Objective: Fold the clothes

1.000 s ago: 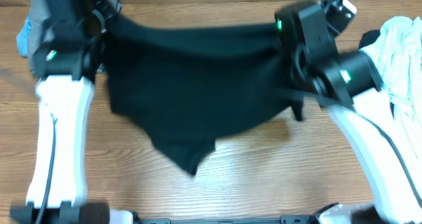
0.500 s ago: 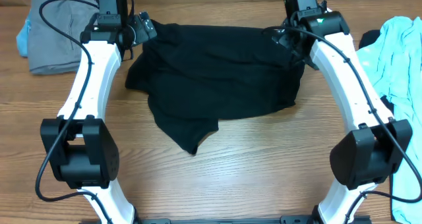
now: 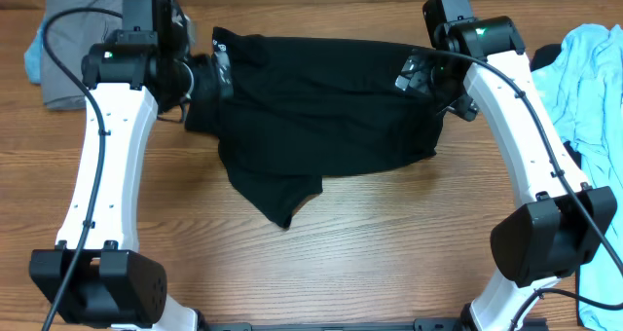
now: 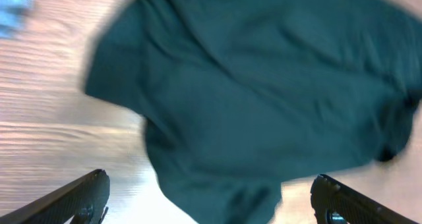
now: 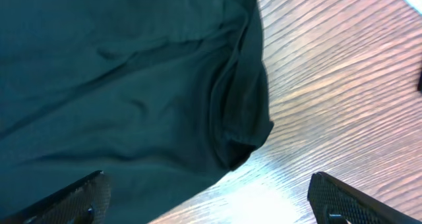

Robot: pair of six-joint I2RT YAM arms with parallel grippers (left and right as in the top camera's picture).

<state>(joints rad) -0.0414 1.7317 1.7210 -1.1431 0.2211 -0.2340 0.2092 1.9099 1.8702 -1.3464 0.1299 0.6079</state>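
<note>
Wood-grain bench [image 3: 370, 263] fills the overhead view, with two white robot arms reaching from the near edge toward the far side. A black shirt [image 3: 321, 107] lies crumpled on the far middle of the bench, spread between the two arms. One loose corner of it trails toward the near edge in a point, and a small white logo [image 3: 220, 49] shows near its far left edge.

The left claw [image 3: 209, 76] is at the shirt's left edge. From above it is not possible to tell whether it touches the cloth. The left wrist camera, somewhat blurred, shows its two dark fingers [image 4: 72, 197] spread wide at the bottom corners of the view. The shirt lies flat on the wood beyond them and nothing is gripped.

The right claw [image 3: 421, 78] is at the shirt's far right corner. Its wrist camera shows the same picture: fingers [image 5: 343, 197] wide apart and empty, with a rumpled, doubled-over edge of the shirt resting on bare wood beyond them.

A grey garment [image 3: 68, 78] sits in the far left corner, with a bit of pale blue cloth [image 3: 32, 54] showing at its outer side. A heap of pale blue clothes [image 3: 589, 88] lies along the right edge — beyond the right arm, apart from the shirt.
</note>
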